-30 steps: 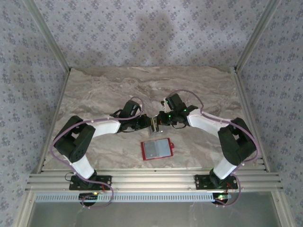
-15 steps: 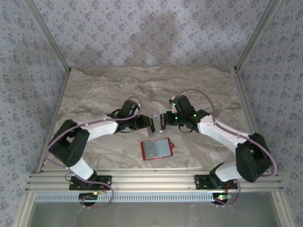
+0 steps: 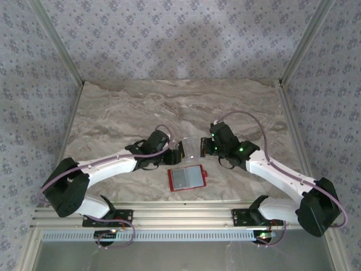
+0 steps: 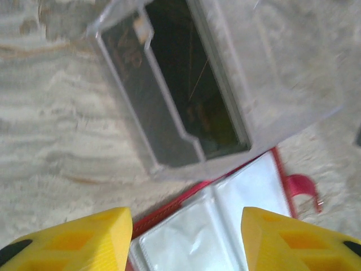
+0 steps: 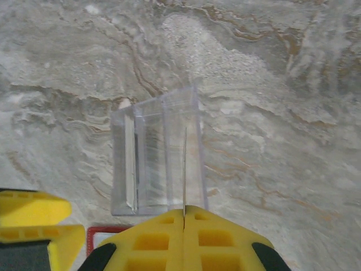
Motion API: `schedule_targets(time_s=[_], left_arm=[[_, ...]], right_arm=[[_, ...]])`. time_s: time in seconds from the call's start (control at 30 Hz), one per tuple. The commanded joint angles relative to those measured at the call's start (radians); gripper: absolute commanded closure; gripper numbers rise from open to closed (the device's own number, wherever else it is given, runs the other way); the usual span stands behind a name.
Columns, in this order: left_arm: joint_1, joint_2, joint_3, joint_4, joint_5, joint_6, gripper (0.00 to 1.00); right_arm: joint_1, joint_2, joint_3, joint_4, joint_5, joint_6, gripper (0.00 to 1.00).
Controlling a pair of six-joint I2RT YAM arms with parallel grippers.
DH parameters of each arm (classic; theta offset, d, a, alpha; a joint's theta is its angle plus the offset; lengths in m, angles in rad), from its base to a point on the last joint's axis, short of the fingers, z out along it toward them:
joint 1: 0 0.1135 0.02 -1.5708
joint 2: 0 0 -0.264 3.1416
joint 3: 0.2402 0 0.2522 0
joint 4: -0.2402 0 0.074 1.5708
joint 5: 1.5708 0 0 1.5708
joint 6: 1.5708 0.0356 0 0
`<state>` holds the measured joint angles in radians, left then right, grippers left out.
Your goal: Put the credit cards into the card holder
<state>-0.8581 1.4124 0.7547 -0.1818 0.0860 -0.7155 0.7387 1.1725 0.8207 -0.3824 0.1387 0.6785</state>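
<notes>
The right gripper (image 5: 184,217) is closed tight on a thin card, seen edge-on above the clear plastic box (image 5: 158,152), its two yellow fingers pressed together with only that edge between them; this pinch holds a card already drawn out of the box. The other credit cards (image 4: 186,79) sit inside it as a dark stack seen through the open side; whether the box rests on the surface (image 3: 124,107) or hangs just above it is hard to tell from these views. The left gripper (image 4: 183,228) is spread wide and has hold of nothing; it faces the box's open side, probably on its way to the card holder. The card holder (image 3: 186,178) lies flat and unfolded just on the near side of the box, pale sleeves up, snap tab to the right; so a card has only a short way to go. Both arms stretch forward and bend inward, forearms low, wrists meeting over the middle of the surface, one gripper on either side of the box.
</notes>
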Motion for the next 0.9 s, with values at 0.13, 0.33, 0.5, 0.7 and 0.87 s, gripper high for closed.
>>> schedule_targets(time_s=[0.13, 0.33, 0.5, 0.7, 0.87], left_arm=[[-0.137, -0.04, -0.037, -0.131, -0.218, 0.028, 0.39], [-0.194, -0.029, -0.039, -0.153, -0.278, 0.022, 0.36], [-0.218, 0.013, -0.028, -0.131, -0.284, 0.018, 0.34], [-0.237, 0.067, 0.001, -0.136, -0.307, 0.01, 0.36], [-0.246, 0.086, -0.005, -0.13, -0.312, 0.004, 0.39]], right_arm=[[0.127, -0.008, 0.01, -0.119, 0.295, 0.09, 1.0], [0.198, 0.02, 0.03, -0.157, 0.404, 0.135, 1.0], [0.25, 0.048, 0.049, -0.168, 0.451, 0.154, 1.0], [0.261, 0.051, 0.018, -0.096, 0.353, 0.114, 1.0], [0.259, 0.002, -0.031, -0.032, 0.237, 0.067, 1.0]])
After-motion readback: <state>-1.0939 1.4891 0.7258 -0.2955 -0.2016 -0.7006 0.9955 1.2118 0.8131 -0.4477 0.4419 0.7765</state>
